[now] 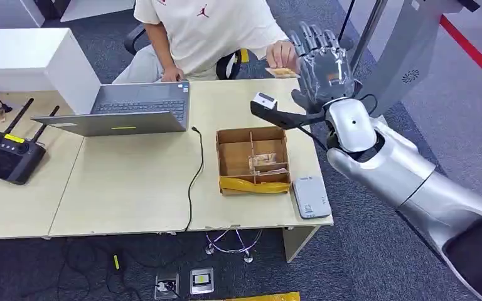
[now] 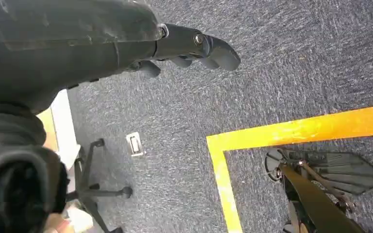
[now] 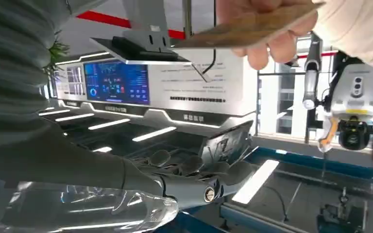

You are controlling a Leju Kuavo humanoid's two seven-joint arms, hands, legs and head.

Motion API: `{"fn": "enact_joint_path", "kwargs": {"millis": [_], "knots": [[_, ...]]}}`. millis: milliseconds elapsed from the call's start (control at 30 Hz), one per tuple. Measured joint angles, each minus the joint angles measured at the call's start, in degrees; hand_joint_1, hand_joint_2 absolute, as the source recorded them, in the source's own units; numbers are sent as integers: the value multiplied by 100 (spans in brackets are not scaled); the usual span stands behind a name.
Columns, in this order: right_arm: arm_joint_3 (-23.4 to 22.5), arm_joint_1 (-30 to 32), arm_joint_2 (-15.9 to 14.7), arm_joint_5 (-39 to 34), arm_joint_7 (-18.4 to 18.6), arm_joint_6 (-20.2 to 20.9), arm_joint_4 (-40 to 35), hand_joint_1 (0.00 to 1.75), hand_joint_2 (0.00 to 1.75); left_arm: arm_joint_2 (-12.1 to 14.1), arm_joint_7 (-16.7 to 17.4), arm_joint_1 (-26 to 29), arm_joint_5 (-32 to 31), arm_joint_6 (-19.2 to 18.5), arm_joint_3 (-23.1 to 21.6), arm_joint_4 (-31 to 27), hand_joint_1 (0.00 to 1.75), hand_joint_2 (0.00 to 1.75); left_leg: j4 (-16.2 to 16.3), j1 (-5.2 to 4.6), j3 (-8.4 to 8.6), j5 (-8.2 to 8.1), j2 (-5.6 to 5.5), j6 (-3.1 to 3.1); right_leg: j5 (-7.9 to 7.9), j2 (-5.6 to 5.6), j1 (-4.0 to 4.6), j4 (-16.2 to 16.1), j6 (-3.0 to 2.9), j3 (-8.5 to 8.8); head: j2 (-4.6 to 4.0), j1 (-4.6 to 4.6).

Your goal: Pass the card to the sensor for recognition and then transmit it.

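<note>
Right robot hand (image 1: 324, 59): raised above the counter's far edge, fingers spread and upright, holding nothing.
Card (image 1: 282, 72): pinched in a person's hand (image 1: 282, 55), just beside the right robot hand's fingers.
Sensor (image 1: 265, 102): small white-topped device on a dark arm, below the card.
Left robot hand (image 2: 194, 46): hangs over carpet, fingers curled in, holding nothing.
Counter (image 1: 125, 188): carries a laptop (image 1: 122, 110) and a divided cardboard box (image 1: 252, 160).

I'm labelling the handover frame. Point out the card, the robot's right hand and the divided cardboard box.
card (image 1: 282, 73), head view: its flat face, pinched by a person's fingers.
right hand (image 1: 324, 63), head view: the raised palm.
cardboard box (image 1: 221, 153), head view: its left wall.
</note>
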Motion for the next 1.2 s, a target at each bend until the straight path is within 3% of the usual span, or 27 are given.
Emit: {"fn": "enact_joint_path", "kwargs": {"millis": [233,267,300,333,1200], "knots": [[276,-5,144,-44,-59,-55,61,3,175,2,0,2,0,0,0,0,0,0,0,0,0,0,0,0,0,1,0,-3,0,0,0,0],[311,-5,158,-48,-59,-59,70,136,175,2,0,2,0,0,0,0,0,0,0,0,0,0,0,0,0,1,0,-4,0,0,0,0],[352,-6,168,-59,-61,-68,77,136,175,2,0,3,2,0,0,0,0,0,0,0,0,0,0,0,0,1,0,-4,0,0,0,2],[387,-6,175,-63,-63,-70,83,175,175,2,0,5,7,0,0,0,0,0,0,0,0,0,0,0,0,1,0,-4,0,0,0,0],[630,23,249,-387,-79,-144,315,175,175,0,0,23,33,0,13,0,0,0,0,0,4,0,3,0,0,2,0,-5,0,-1,0,0]]}}
